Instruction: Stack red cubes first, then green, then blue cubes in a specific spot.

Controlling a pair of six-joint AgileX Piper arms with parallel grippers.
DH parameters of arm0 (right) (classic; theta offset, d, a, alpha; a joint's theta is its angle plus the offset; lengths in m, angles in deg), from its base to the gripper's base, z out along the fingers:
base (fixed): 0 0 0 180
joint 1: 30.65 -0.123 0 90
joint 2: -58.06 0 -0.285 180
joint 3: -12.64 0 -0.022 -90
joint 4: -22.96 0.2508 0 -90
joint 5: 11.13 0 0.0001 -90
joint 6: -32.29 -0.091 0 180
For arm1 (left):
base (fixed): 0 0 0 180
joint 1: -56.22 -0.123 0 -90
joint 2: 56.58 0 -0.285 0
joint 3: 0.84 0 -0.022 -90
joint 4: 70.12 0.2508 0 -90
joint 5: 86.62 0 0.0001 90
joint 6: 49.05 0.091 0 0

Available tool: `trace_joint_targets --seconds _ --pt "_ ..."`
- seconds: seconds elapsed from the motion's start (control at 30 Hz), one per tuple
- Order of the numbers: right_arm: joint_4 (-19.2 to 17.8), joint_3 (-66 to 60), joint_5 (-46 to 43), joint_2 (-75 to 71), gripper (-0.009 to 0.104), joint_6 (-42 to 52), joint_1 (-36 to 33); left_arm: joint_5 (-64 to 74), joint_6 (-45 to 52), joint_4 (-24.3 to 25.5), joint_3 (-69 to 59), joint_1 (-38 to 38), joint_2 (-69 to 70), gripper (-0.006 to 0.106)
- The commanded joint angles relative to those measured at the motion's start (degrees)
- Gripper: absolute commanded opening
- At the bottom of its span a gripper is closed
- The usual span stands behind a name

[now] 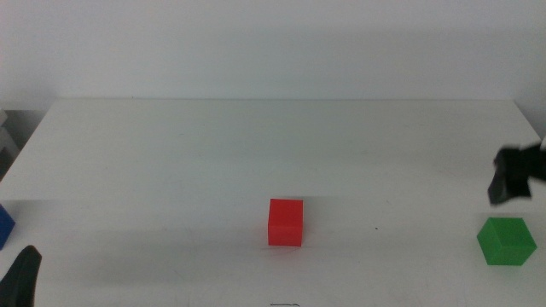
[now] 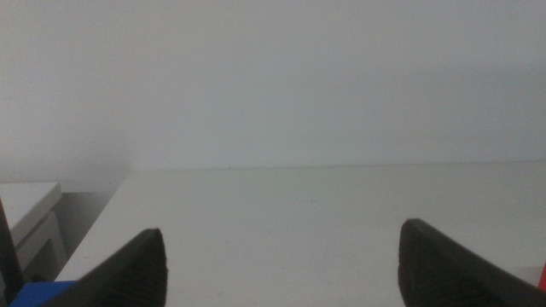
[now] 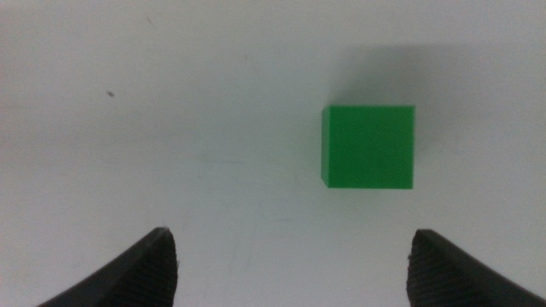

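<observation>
A white table (image 1: 171,153) stretched in front of me, with three plain matte cubes resting on it, well apart from one another. The red cube (image 1: 286,223) sat near the middle of the front half, bright red and the smallest of the three, upright and flat on the surface. The green cube (image 1: 507,241) stood far to the right near the front, bright green and a little larger. Only a corner of the deep-blue cube (image 1: 4,225) showed at the far left edge of the overhead view.

My right gripper (image 1: 516,175) hovered just behind and above the green cube, not touching it. In its wrist view the two dark jaws were spread wide with nothing between them, and the green cube (image 3: 368,146) lay on the table beyond them, closer to one jaw.

My left gripper (image 2: 281,264) waited above the table at the front left, jaws also wide apart and empty, a sliver of the blue cube (image 2: 38,293) beside one jaw.
</observation>
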Motion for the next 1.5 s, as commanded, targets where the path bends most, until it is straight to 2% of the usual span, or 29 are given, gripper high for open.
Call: trace_joint_targets --seconds 0.0,0.33,0.8,0.87,0.97,1.07,1.1,1.13,1.27,1.47 --pt "0.5 -2.7 -6.8 -0.4 0.090 2.3 2.2 -4.6 -0.3 -0.6 0.2 0.1 1.2 0.092" --pt "-3.8 -6.4 -16.2 7.5 0.087 1.2 6.3 -4.6 -0.3 -0.6 0.2 0.1 1.2 0.092" --pt "-6.6 -6.4 -20.9 18.4 0.085 1.2 6.3 -4.6 -0.3 -0.6 0.2 0.1 1.2 0.092" --pt "-6.6 -6.4 -20.6 19.5 0.079 1.2 6.3 -4.6 -0.3 -0.6 0.2 0.1 1.2 0.092" --pt "-6.5 -6.4 -20.6 20.6 0.057 0.1 6.3 -4.6 -0.3 -0.6 0.2 0.1 1.2 0.092" --pt "-6.5 -6.1 -19.2 20.0 0.022 -1.7 6.2 -4.6 -0.3 -0.6 0.2 0.1 1.2 0.092" --pt "-6.6 -5.6 -17.4 18.9 0.006 -2.2 5.5 -4.6 -0.3 -0.6 0.2 0.1 1.2 0.092" --pt "-6.7 -4.9 -15.5 17.6 -0.002 -2.9 4.5 -4.6 -0.3 -0.6 0.2 0.1 1.2 0.092" --pt "-7.6 1.6 -7.0 13.1 -0.001 -10.8 -3.9 -4.6 -0.3 -0.6 0.2 0.1 1.2 0.092" --pt "-13.8 21.4 5.2 18.6 -0.001 -24.4 -22.3 -4.6 -0.3 -0.6 0.2 0.1 1.2 0.092"
